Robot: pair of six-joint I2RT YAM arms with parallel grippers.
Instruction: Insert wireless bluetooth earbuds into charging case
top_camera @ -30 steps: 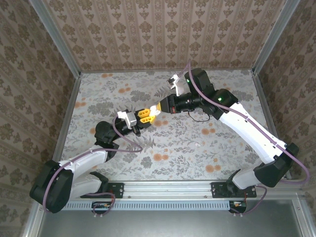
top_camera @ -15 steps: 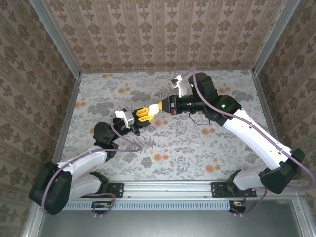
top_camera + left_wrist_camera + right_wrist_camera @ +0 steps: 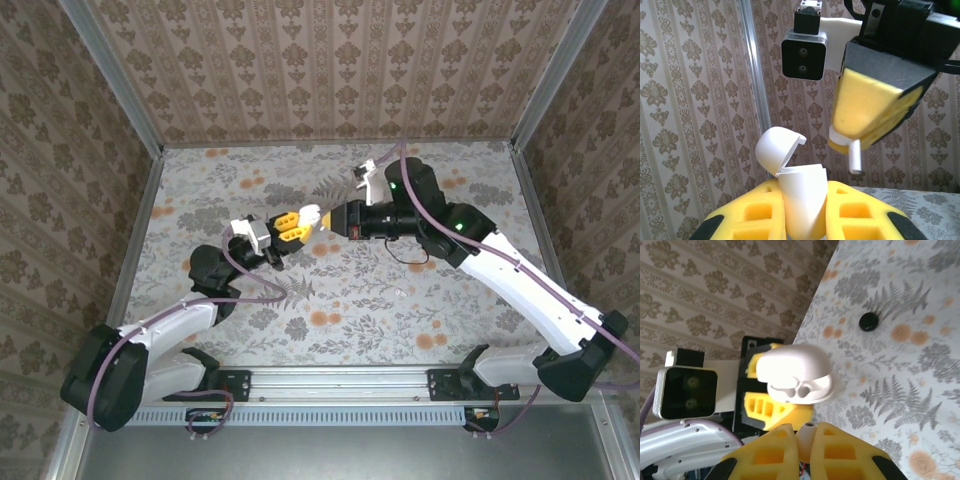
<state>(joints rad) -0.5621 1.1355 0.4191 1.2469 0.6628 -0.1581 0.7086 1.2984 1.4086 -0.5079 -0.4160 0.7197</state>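
1. Top view: the left gripper point(image 3: 285, 232) and right gripper point(image 3: 315, 218) meet tip to tip, raised off the table point(image 3: 400, 330). What they hold is too small to tell apart here.
2. Left wrist: the left gripper point(image 3: 802, 187) is clenched on the white case point(image 3: 802, 205), held upright with its lid point(image 3: 777, 150) hinged back. The right gripper point(image 3: 860, 140) hangs above and to one side, pinching a white earbud point(image 3: 855, 159) with its stem pointing down. This view gives the gap: the stem is near the case mouth but apart from it, and not yet over it.
3. Right wrist: the earbud point(image 3: 808, 428) peeks out between the right gripper's point(image 3: 807, 434) clamped fingers. Beyond it, the case point(image 3: 797, 372) in the left gripper point(image 3: 765, 390) turns its sockets to the camera, which its wall hides from the left wrist. A black disc point(image 3: 868, 321) lies on the table; I cannot tell what it is.
4. Judged step: seating this earbud. The next move calls for bringing the stem over a socket, lining it up, pushing in, then letting go.
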